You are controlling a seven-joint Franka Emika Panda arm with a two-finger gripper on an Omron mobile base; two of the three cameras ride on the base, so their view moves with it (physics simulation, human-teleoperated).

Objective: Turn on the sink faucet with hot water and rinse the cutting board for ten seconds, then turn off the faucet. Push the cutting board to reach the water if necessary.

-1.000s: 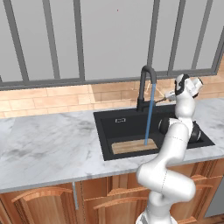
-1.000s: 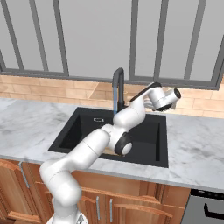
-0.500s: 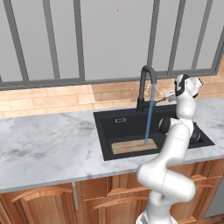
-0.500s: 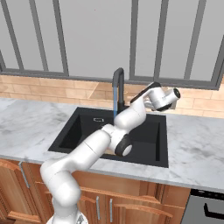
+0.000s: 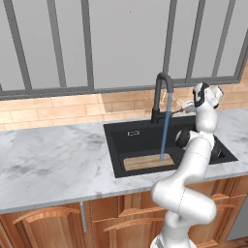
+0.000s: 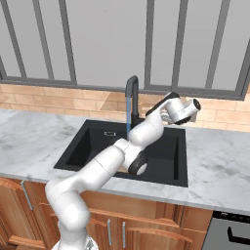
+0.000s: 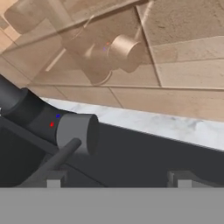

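The black sink faucet (image 5: 162, 94) stands behind the sink (image 5: 115, 147), and a thin blue stream of water (image 5: 165, 131) falls from its spout onto the right end of the cutting board (image 5: 145, 162). The tan board lies flat near the basin's front wall. My gripper (image 5: 187, 104) hovers just right of the faucet, at its side lever. In the hand view the gripper (image 7: 118, 181) is open. The faucet's round base (image 7: 72, 130) and thin lever (image 7: 54, 162) sit by the left fingertip (image 7: 54, 179). From the right base view the faucet (image 6: 132, 95) and water (image 6: 129, 117) show left of my wrist.
Grey marble counter (image 5: 48, 160) runs both sides of the sink, with a tan brick backsplash (image 5: 58, 110) and a barred window above. Wooden cabinet doors (image 5: 43, 227) line the front. A dark appliance (image 6: 232, 233) sits low at the right.
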